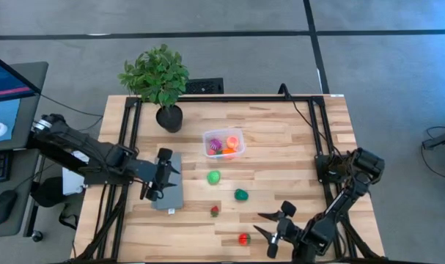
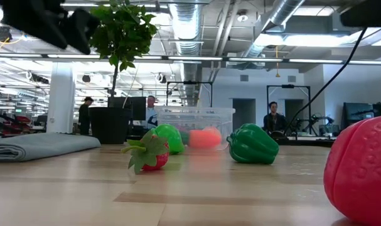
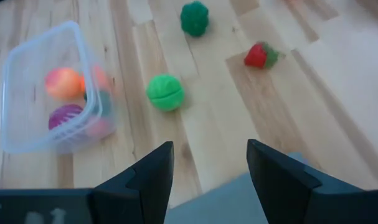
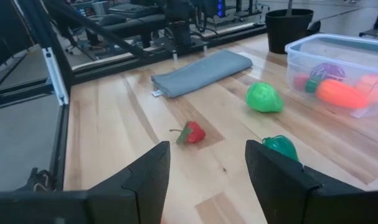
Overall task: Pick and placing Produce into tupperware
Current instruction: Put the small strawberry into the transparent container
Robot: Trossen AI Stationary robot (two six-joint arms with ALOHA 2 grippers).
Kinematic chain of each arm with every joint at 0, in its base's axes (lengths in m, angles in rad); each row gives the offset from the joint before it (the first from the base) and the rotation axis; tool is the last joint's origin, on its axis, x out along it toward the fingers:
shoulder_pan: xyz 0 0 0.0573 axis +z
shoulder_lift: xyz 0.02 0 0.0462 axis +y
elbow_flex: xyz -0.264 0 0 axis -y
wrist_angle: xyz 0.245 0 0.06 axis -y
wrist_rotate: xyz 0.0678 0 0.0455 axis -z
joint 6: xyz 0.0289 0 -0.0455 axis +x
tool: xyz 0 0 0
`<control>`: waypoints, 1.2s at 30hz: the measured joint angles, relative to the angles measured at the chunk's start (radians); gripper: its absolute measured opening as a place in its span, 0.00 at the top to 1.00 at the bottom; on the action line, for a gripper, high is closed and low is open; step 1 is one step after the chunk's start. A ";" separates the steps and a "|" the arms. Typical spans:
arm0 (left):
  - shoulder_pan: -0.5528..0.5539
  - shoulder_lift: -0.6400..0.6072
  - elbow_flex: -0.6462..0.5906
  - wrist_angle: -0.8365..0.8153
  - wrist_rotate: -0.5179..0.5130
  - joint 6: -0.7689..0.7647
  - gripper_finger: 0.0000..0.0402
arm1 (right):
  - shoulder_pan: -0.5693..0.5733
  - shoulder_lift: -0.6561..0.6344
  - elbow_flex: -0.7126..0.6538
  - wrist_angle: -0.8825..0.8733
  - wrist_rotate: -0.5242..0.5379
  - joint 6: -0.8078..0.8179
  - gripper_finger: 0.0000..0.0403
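Observation:
The clear tupperware (image 1: 223, 143) stands mid-table and holds several toy produce: orange, purple and pink pieces (image 3: 64, 84). On the bare wood lie a light green fruit (image 1: 214, 177), a dark green pepper (image 1: 241, 194), a small strawberry (image 1: 215, 211) and a red fruit (image 1: 243, 238). My left gripper (image 1: 169, 173) is open and empty above the grey slab's (image 1: 167, 196) far end, left of the green fruit. My right gripper (image 1: 263, 224) is open and empty near the front edge, just right of the red fruit. Its wrist view shows the strawberry (image 4: 190, 133), green fruit (image 4: 264, 98) and tub (image 4: 338, 68).
A potted plant (image 1: 157, 81) stands at the table's far left. The flat grey slab lies left of the produce. A black frame (image 1: 130, 139) runs along the table's left, right and far edges. People show in the room beyond the table in the low view (image 2: 275, 116).

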 joint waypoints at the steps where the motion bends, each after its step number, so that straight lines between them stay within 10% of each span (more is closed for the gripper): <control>1: 0.000 -0.005 -0.022 0.021 -0.007 0.001 0.52 | -0.005 0.000 0.000 0.000 -0.006 0.000 0.42; 19: -0.087 0.092 -0.292 0.674 0.059 0.036 0.52 | -0.048 0.000 0.000 -0.011 -0.051 -0.011 0.42; 36: -0.104 0.645 -0.254 1.209 0.051 0.089 0.52 | -0.046 0.000 0.000 -0.017 -0.061 -0.010 0.42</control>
